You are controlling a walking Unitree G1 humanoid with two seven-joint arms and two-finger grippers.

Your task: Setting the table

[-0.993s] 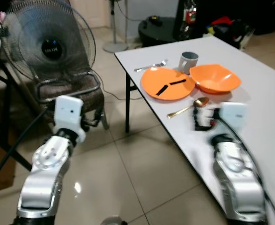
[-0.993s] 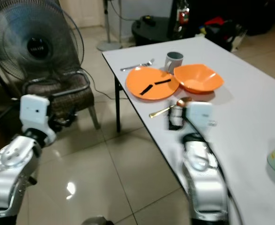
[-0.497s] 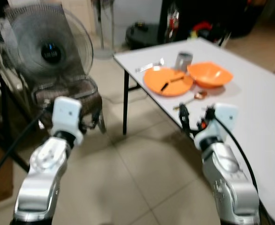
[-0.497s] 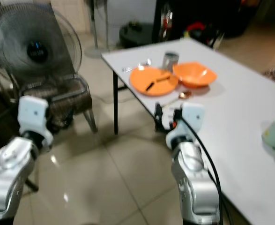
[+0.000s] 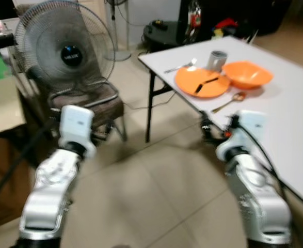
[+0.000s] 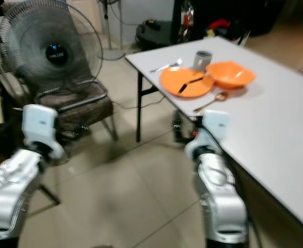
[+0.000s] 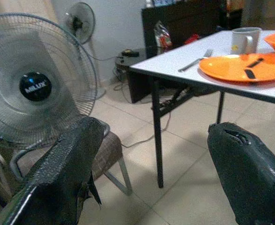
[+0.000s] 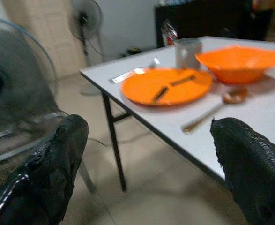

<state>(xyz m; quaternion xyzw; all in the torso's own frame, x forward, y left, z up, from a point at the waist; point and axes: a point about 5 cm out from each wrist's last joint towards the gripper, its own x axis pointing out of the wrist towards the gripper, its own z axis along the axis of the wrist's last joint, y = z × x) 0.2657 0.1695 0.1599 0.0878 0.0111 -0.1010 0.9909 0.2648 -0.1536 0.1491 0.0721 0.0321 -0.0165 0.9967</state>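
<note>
Both arms were raised forward, bent at the elbows. The left gripper [image 7: 151, 178] gaped wide toward the fan [image 5: 64, 52] at upper left; the right gripper [image 8: 149, 173] spread wide beside the table [image 5: 296, 129] edge. The orange plate [image 5: 202, 82], orange bowl [image 5: 248, 75], mug [image 5: 217, 60] and spoon [image 5: 229, 102] lay at upper right.

The fan [image 7: 34, 84] has a round black cap in the middle of its wire cage. White letters on that cap read "MILUX". In the head camera views the same letters are too small and blurry to read. No other words or numbers can be read.
</note>
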